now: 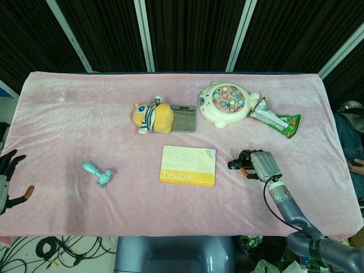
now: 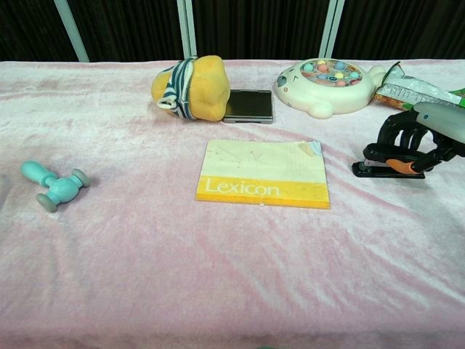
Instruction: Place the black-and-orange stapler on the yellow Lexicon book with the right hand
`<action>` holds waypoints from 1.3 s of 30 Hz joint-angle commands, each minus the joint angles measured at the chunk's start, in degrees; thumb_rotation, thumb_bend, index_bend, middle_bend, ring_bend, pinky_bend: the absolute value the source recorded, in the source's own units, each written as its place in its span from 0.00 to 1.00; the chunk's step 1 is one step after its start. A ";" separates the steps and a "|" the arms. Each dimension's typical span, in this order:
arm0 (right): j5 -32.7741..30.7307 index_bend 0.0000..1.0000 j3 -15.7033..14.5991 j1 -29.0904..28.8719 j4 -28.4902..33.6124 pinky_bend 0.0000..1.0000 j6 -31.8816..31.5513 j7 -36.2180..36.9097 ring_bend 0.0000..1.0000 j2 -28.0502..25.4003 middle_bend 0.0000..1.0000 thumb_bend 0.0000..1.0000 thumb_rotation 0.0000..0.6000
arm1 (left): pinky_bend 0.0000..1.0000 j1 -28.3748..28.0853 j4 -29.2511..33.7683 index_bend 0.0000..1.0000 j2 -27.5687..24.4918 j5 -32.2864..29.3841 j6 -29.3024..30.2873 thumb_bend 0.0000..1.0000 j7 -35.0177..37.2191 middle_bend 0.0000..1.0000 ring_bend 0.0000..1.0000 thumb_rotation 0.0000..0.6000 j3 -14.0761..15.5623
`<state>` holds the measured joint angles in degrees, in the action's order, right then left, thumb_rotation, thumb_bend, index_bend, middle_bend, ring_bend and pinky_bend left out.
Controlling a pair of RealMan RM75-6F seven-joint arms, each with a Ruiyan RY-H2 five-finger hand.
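The yellow-and-white Lexicon book (image 1: 189, 165) (image 2: 263, 173) lies flat in the middle of the pink cloth. Right of it, the black-and-orange stapler (image 1: 236, 165) (image 2: 386, 169) rests on the cloth, a short gap from the book's right edge. My right hand (image 1: 259, 164) (image 2: 425, 138) reaches over the stapler from the right, its dark fingers curled down around the stapler's body and gripping it. My left hand (image 1: 8, 177) hangs off the table's left edge with fingers spread, holding nothing.
A yellow plush duck (image 1: 153, 117) and a dark flat device (image 1: 183, 118) lie behind the book. A white fishing toy (image 1: 226, 104) and a green snack packet (image 1: 278, 120) sit behind the stapler. A teal toy hammer (image 1: 98, 173) lies at the left.
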<state>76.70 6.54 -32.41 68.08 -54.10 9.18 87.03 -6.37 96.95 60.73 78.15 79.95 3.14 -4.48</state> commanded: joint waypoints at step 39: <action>-0.21 0.55 0.45 0.08 0.78 0.42 -0.28 -1.13 0.48 -0.49 0.48 0.39 1.00 | 0.14 -0.02 0.13 0.14 0.01 -0.20 -0.07 0.31 -0.22 0.03 0.00 1.00 -0.06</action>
<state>76.51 6.88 -32.36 68.67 -54.22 8.13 86.64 -6.39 97.08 60.74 77.95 79.88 2.92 -4.53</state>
